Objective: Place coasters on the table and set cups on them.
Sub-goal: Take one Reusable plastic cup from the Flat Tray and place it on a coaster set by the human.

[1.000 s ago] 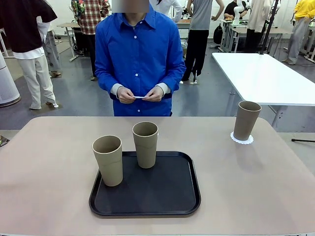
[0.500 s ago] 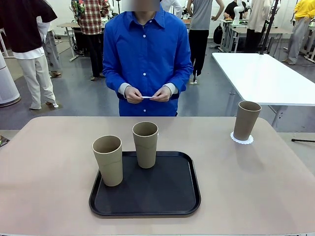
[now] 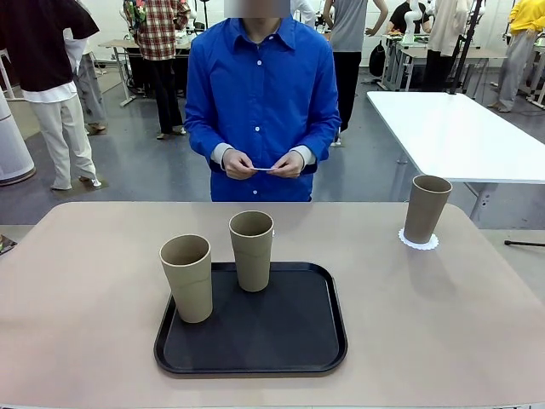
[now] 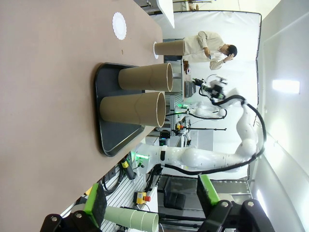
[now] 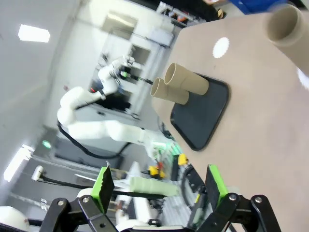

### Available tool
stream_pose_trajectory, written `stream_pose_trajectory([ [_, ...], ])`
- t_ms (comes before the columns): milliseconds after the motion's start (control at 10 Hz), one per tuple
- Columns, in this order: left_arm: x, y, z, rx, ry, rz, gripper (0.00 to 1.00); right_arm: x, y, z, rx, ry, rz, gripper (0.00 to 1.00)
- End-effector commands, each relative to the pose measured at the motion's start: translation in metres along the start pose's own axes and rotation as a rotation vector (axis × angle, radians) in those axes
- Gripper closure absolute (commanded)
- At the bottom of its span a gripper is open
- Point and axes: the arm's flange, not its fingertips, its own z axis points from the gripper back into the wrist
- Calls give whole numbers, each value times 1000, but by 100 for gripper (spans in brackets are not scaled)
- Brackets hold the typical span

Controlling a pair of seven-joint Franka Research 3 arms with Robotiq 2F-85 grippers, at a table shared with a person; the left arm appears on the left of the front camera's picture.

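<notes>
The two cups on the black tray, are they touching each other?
Apart. The front view shows a clear gap from rim to base between the nearer cup and the farther cup, with bare tray visible between their bases.

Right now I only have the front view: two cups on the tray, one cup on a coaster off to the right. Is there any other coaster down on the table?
Observer: Yes. One bare coaster lies flat on the table, past the tray, on the side where the person stands.
Operator: What's the left claw doing?
Observer: The left claw is open, with nothing between its pads.
Operator: And the right one?
Observer: The right claw is open and empty too.
</notes>
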Motion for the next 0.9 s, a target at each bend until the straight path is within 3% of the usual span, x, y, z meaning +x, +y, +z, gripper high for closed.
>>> stream_pose_trajectory([
  [0, -1, -1, 2, -12, -2, -7, 0, 22, 55, -55, -155, 56, 158, 0],
  [300, -1, -1, 2, -12, -2, -7, 0, 53, 99, -156, -334, 204, 427, 0],
  [500, -1, -1, 2, -12, -2, -7, 0, 62, 98, -225, -559, 225, 599, 0],
  [800, -1, -1, 2, -12, -2, -7, 0, 73, 74, -315, -654, 453, 698, 0],
])
